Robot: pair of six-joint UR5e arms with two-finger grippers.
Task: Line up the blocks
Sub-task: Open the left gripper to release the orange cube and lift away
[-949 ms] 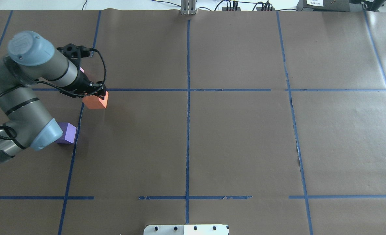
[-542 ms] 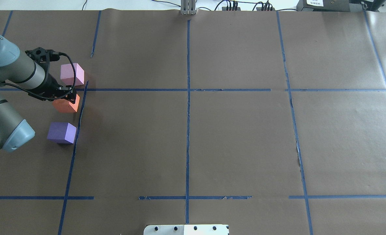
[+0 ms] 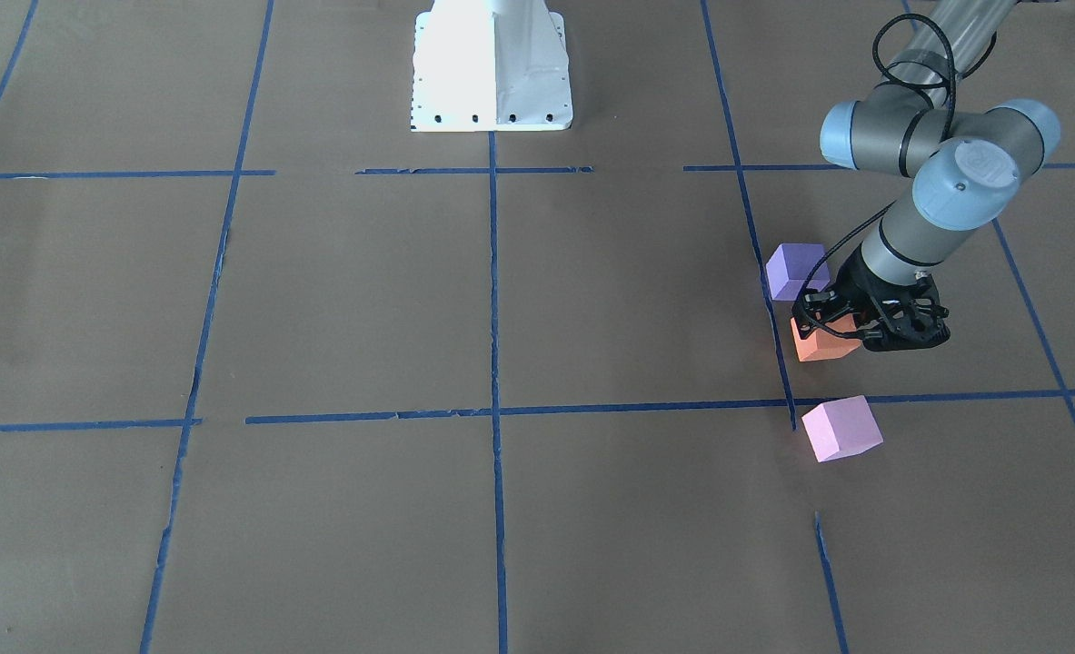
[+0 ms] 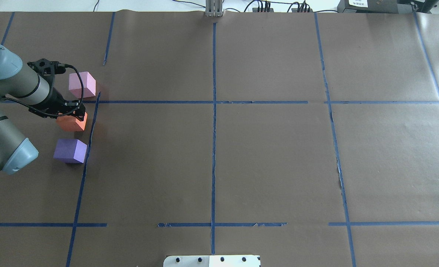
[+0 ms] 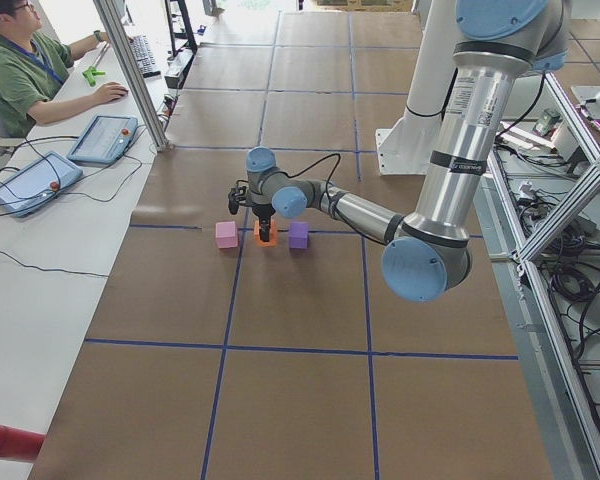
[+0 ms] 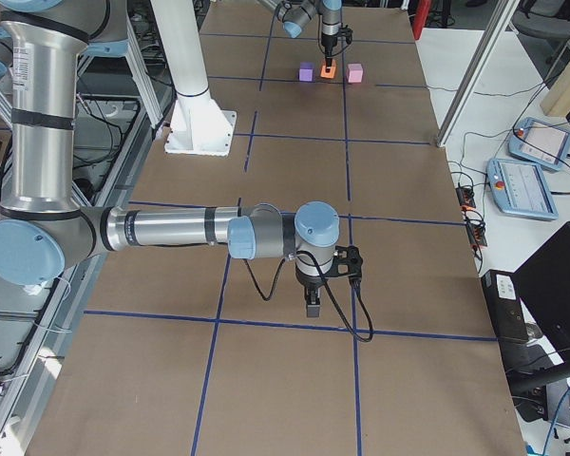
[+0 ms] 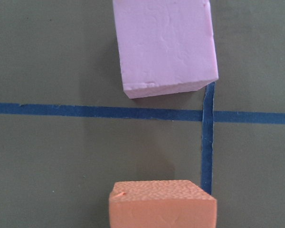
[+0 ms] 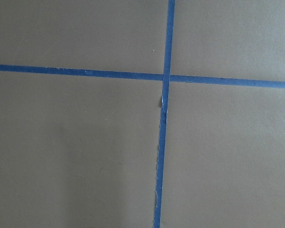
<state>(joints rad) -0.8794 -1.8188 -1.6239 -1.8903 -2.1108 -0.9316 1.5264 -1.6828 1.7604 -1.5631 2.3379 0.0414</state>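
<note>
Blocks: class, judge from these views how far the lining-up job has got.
Done: purple block and pink block sit apart, leaving a gap. In hand: the left gripper is releasing the orange block in that gap, roughly in line with them. Left: finish releasing it; the pink block sits slightly turned, so perhaps square it.

Orange block (image 7: 162, 204) grainy matt foam, pink block (image 7: 164, 45) smoother foam; table paper (image 4: 271, 159) matt brown
</note>
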